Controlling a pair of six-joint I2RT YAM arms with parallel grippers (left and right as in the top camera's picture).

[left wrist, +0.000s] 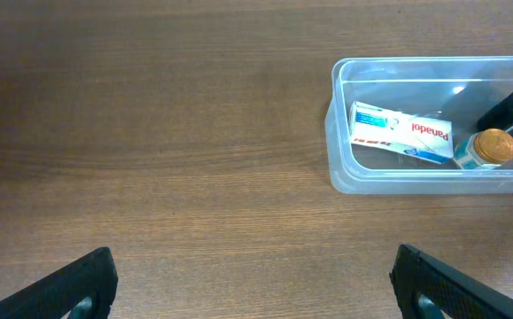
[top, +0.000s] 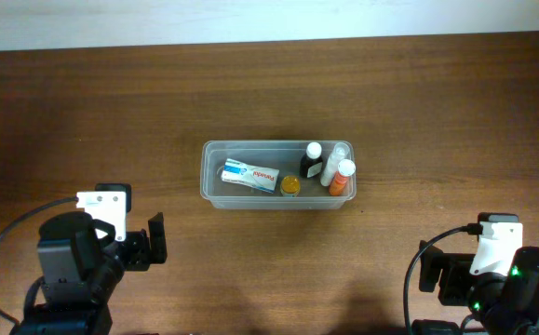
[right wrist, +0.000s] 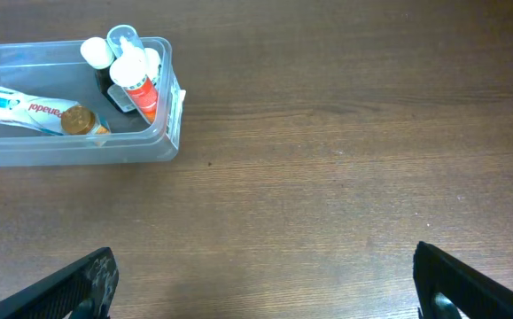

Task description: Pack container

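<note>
The clear plastic container point(top: 210, 191) stands mid-table. It also shows in the left wrist view point(left wrist: 338, 124) and in the right wrist view point(right wrist: 169, 106). Inside lie a white and blue Panadol box point(top: 249, 175), a small gold-capped jar point(top: 290, 185), a black bottle with a white cap point(top: 312, 160), an orange bottle with a white cap point(top: 342, 177) and a white bottle point(top: 332, 164). My left gripper point(left wrist: 254, 283) is open and empty, near the front left. My right gripper point(right wrist: 265, 283) is open and empty, near the front right. Both are well apart from the container.
The brown wooden table point(top: 269, 84) carries only the container. A pale wall strip runs along the far edge point(top: 250, 19). The arm bases sit at the front corners.
</note>
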